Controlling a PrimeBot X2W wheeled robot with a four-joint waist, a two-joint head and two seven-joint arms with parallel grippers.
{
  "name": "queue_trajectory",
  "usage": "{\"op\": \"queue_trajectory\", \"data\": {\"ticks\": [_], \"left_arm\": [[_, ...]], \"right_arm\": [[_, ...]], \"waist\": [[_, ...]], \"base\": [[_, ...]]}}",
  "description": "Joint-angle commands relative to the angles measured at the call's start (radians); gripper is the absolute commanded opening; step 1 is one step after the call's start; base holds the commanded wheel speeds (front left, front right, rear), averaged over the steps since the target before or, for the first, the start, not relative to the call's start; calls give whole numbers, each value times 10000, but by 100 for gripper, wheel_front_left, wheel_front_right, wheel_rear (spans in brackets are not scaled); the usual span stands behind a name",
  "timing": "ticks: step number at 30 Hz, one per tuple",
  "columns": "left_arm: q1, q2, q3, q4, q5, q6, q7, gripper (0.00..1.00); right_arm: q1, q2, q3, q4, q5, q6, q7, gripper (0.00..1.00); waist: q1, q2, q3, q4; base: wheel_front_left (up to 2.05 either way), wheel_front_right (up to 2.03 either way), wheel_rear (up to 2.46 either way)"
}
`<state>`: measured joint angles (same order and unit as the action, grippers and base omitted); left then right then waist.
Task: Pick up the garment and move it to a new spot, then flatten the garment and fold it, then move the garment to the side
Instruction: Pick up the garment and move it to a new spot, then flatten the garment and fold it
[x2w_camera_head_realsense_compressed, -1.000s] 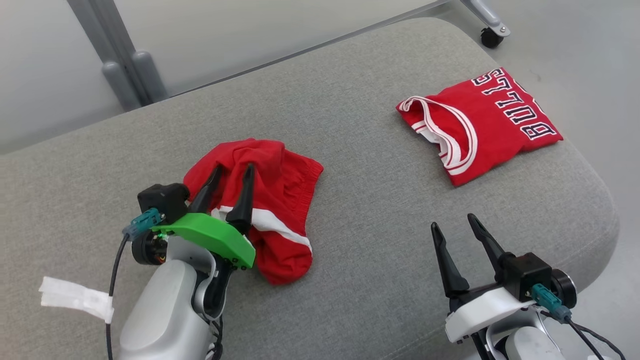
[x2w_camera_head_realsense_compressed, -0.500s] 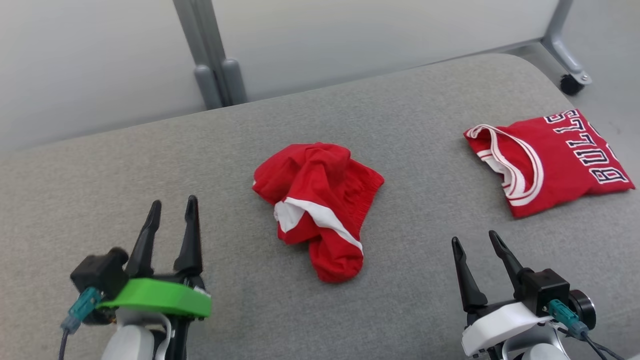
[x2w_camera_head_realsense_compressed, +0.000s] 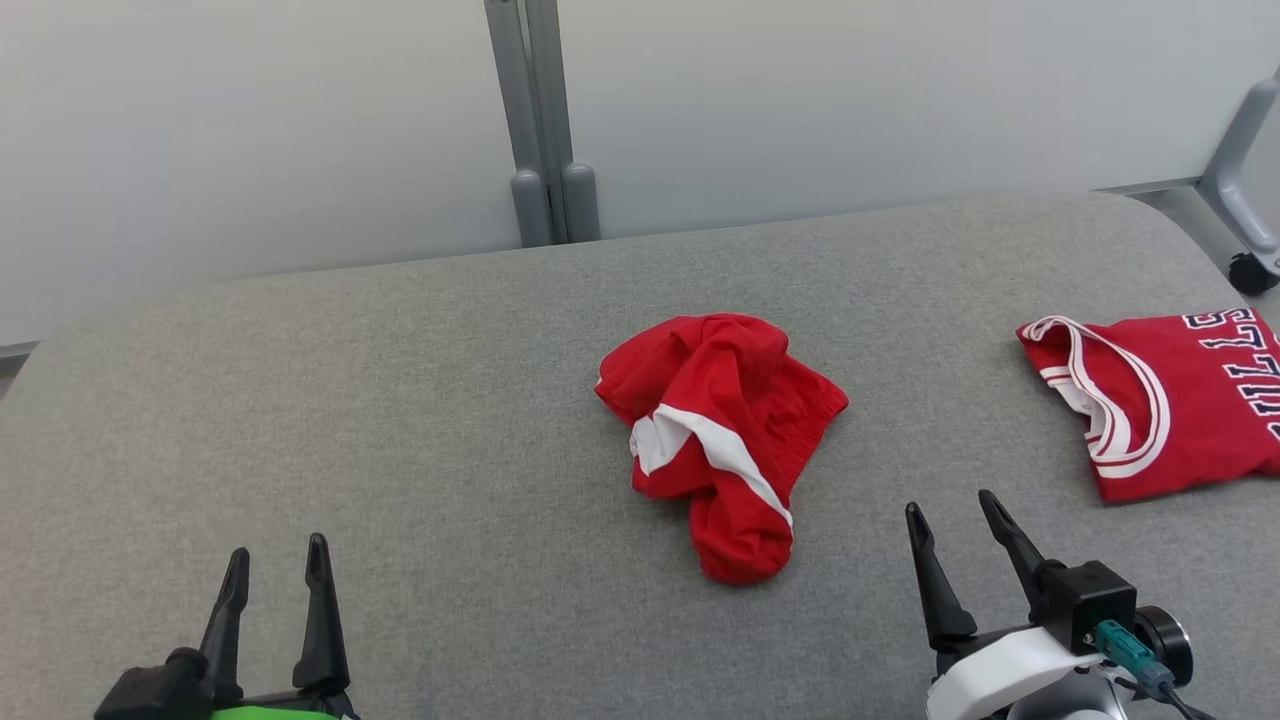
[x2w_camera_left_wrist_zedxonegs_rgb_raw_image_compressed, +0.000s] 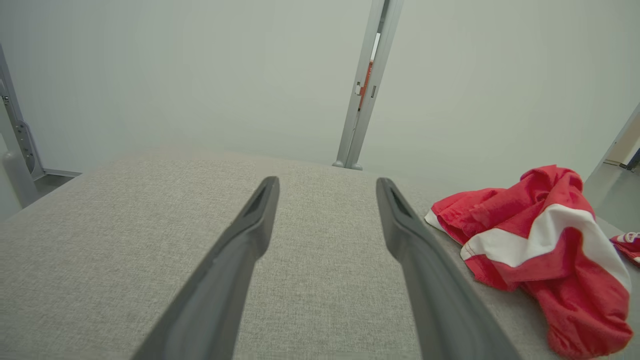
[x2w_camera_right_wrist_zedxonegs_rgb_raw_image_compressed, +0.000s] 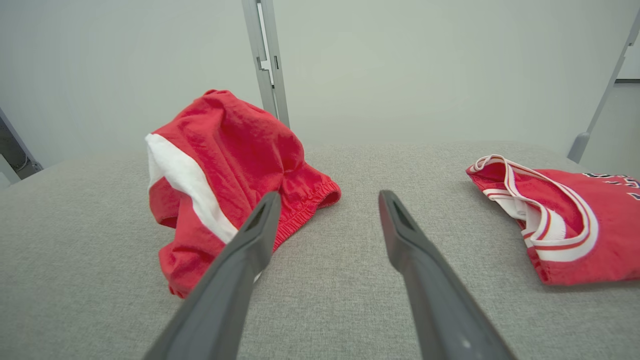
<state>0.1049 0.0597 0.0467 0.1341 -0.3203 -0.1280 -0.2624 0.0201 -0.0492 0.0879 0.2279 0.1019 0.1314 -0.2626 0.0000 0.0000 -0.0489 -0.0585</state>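
Head view: the garment (x2w_camera_head_realsense_compressed: 720, 430), red shorts with a white stripe, lies crumpled in a heap just right of centre frame on the grey fabric-covered table (x2w_camera_head_realsense_compressed: 400, 420), touched by neither arm. The table's far edge runs across the upper middle of the frame and rounds off at the left and at the upper right; the garment sits well inside it on all visible sides. A folded red jersey (x2w_camera_head_realsense_compressed: 1170, 400) with white trim and dark lettering lies flat at the right of the frame, cut by the frame edge and well apart from the garment, with a strip of bare fabric between the two. The left half of the table is bare and open. Left gripper (x2w_camera_head_realsense_compressed: 279, 547) at the lower left: jaws released, holding nothing, well apart from the garment. Right gripper (x2w_camera_head_realsense_compressed: 950, 503) at the lower right: jaws likewise released and holding nothing, near the heap's lower end and pointing into the bare strip. In the right wrist view the garment stands left of the fingers, partly behind one of them, with the jersey to the right. Surface: even grey weave. Behind the table stand pale wall panels (x2w_camera_head_realsense_compressed: 250, 130), joined by a grey post (x2w_camera_head_realsense_compressed: 535, 120) at upper centre; a dark caster (x2w_camera_head_realsense_compressed: 1250, 272) shows at the right edge.
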Motion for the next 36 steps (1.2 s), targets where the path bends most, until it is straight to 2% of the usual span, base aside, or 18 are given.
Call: {"op": "queue_trajectory", "data": {"ticks": [1, 25, 28, 33, 36], "left_arm": [[170, 6, -19, -75, -5, -28, -26, 100], [89, 120, -256, -24, -97, -29, -27, 100], [41, 115, -321, -12, -126, -30, -27, 100], [-36, 106, -484, -33, -161, -30, -27, 100], [-116, 98, -656, -28, -138, -30, -27, 100]], "right_arm": [[157, -25, -31, 35, -9, -16, -27, 100], [-72, -23, 225, 263, 145, -16, -26, 100], [-447, -25, 463, 758, 98, -16, 66, 100], [-1666, -29, 908, 2118, 592, -18, 1403, 100], [-2469, -29, 802, 3191, 1167, -16, 2163, 100]], "waist": [[0, 0, -27, 30], [0, 0, 83, 144], [0, 0, 141, 265], [0, 0, 291, 622], [0, 0, 388, 994]], "base": [[0, 0, 0], [0, 0, 0], [0, 0, 0], [0, 0, 0], [0, 0, 0]]}}
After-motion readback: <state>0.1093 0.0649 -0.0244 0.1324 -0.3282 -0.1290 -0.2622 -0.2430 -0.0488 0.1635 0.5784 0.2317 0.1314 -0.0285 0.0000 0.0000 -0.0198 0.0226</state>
